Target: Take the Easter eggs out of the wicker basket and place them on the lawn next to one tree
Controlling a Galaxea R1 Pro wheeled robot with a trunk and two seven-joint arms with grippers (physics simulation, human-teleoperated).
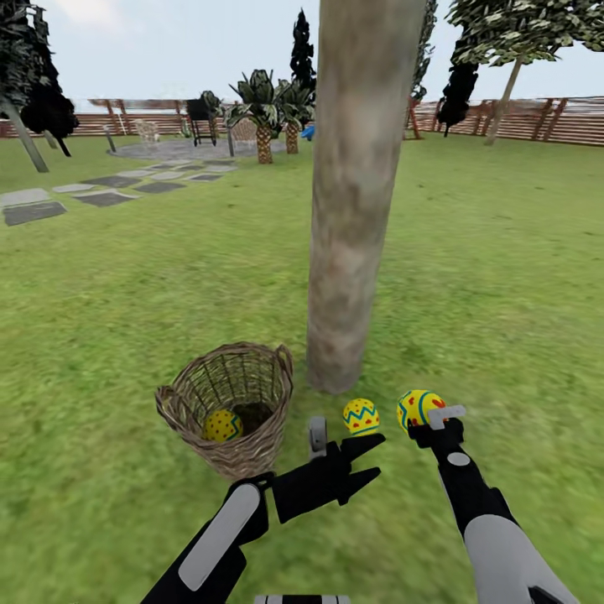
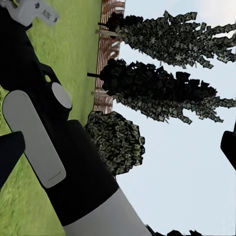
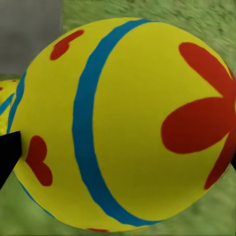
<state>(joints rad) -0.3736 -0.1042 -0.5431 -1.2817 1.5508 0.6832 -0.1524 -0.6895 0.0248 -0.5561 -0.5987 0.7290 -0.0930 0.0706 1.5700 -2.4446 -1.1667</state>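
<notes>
I see the lawn [image 1: 503, 277] across the frame, with the tree [image 1: 356, 193] rising at centre. The wicker basket [image 1: 231, 403] at lower left holds one egg [image 1: 222, 425]. A second egg [image 1: 361, 416] lies by the trunk. My right hand [image 1: 432, 419] grips the flower-marked egg [image 3: 128, 123]; my left hand [image 1: 369, 457] is spread wide, empty.

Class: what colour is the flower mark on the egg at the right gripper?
Red, on the yellow egg; clearest in the right wrist view.

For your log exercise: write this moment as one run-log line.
right hand: holds flower egg near tree | left hand: open | one egg on lawn | one egg in basket
</notes>
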